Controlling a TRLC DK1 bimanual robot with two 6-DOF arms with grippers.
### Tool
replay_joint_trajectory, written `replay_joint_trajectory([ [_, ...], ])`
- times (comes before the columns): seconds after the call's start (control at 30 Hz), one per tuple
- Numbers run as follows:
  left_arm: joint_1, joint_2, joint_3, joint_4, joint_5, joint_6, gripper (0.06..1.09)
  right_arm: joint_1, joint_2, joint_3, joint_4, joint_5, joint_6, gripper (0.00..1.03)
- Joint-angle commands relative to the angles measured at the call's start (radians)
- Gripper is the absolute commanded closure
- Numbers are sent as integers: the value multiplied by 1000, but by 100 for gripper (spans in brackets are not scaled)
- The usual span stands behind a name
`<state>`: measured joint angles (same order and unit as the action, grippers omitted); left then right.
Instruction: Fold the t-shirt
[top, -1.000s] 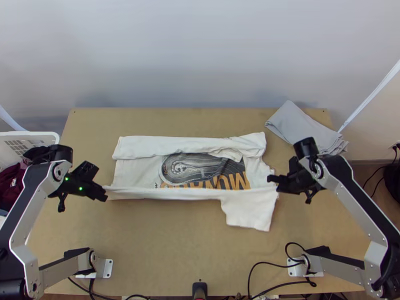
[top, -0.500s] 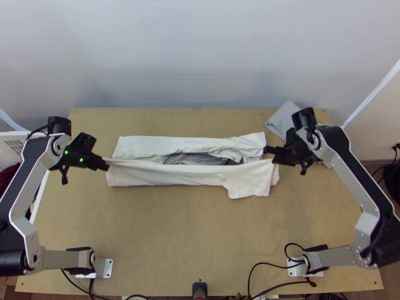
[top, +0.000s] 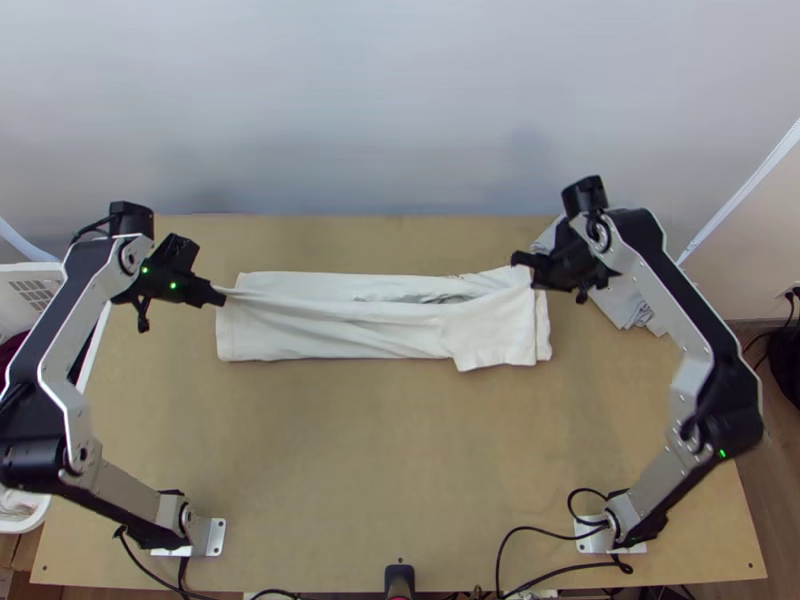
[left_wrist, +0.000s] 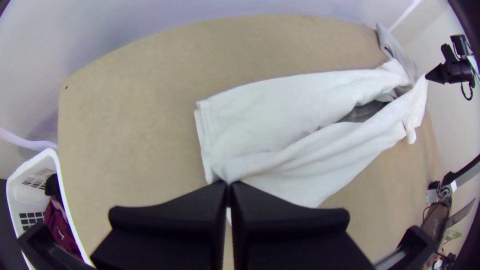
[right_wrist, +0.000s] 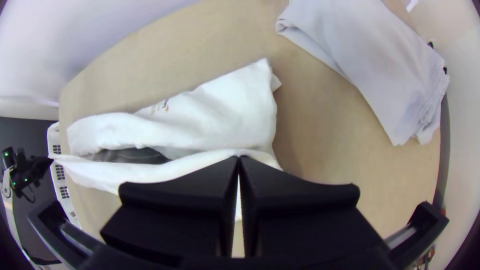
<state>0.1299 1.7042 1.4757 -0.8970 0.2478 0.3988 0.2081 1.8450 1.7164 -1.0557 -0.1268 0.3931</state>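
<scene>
We've got the shirt (top: 340, 335) lying long and narrow across the middle of the tabletop (top: 380, 470), its near flap stretched up over the rest between both grippers. Most of the print is covered; we just get a dark sliver of it in the gap between layers. The left gripper (top: 219, 294) has its fingers pinched together on one end of that flap, and the right gripper (top: 522, 262) has the other end, fingers closed too. The exact bits of cloth between the fingers are hidden, so we can't tell how much each one has.

Around it: the right arm (top: 655, 300) blocks part of a folded grey cloth (top: 625, 300) beyond the shirt's right end. The left arm (top: 88, 315) crosses over the white basket (top: 40, 268), which is cut off at the top view's edge. There's dark red fabric (left_wrist: 60, 232) in it, shape hard to make out.
</scene>
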Motion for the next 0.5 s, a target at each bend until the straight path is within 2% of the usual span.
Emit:
replay_joint_trajectory([
  [0.0,0,60,71,18,2,-41,104,-7,76,92,2,27,26,100],
  [0.23,-1,189,155,44,-1,-78,104,-15,197,192,2,70,29,100],
  [0.4,-29,219,124,67,1,-101,104,-13,238,189,20,81,36,100],
  [0.47,-38,224,89,87,1,-106,99,-12,249,180,39,85,47,100],
])
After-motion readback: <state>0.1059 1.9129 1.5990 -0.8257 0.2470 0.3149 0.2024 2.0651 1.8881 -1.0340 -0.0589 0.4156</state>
